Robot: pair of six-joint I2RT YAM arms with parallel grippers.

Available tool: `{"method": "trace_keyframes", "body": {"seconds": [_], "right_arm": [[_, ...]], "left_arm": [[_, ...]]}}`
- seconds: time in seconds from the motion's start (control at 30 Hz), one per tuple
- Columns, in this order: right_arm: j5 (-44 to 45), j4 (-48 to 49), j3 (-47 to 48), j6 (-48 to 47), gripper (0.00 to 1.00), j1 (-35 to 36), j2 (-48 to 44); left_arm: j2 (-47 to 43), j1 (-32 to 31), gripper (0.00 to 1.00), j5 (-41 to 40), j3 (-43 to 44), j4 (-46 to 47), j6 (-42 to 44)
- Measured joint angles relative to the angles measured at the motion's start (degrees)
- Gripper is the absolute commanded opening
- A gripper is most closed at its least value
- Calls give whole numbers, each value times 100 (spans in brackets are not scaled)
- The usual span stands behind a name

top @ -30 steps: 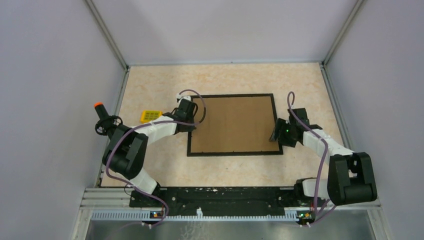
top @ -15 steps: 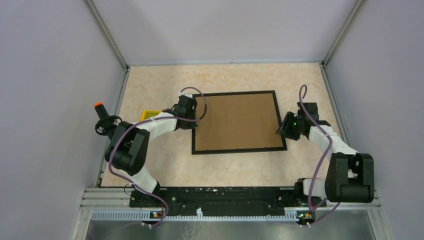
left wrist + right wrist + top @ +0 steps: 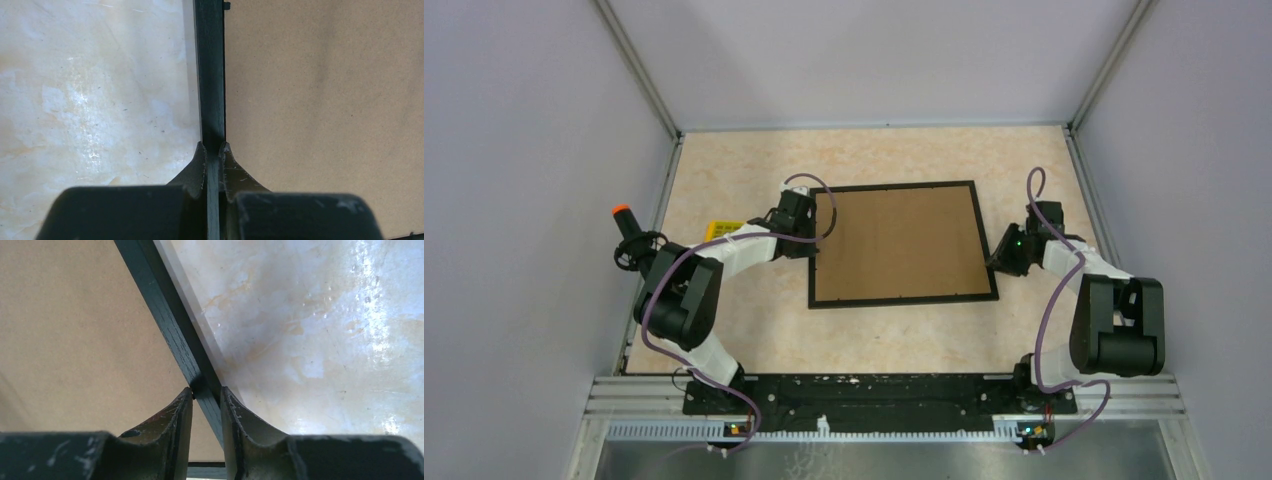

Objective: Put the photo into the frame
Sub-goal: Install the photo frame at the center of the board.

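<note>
The frame (image 3: 894, 186) lies flat on the table, a thin black rectangle filled by a plain brown cardboard sheet (image 3: 899, 245). The photo is not in view. My left gripper (image 3: 812, 238) is at the middle of the frame's left side. In the left wrist view it (image 3: 213, 150) is shut on the black bar (image 3: 210, 75). My right gripper (image 3: 998, 258) is at the frame's right side. In the right wrist view its fingers (image 3: 206, 392) close on the black bar (image 3: 160, 300), which crosses between them at a slant.
A small yellow object (image 3: 722, 229) lies left of the frame, partly hidden by my left arm. A black stand with an orange top (image 3: 624, 228) stands at the left wall. Walls close in the table on three sides.
The frame has shifted to the right and slightly away from the arms, with both grippers on it. In the last half second it lies still and my right wrist has moved a little to the right.
</note>
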Motion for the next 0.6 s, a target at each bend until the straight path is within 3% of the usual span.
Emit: {"method": "trace_keyframes", "body": {"seconds": [0.6], "right_arm": [[0,109,-9,-109,20,-61,4]], "left_arm": [[-2,11,0,24,-11,13,2]]}}
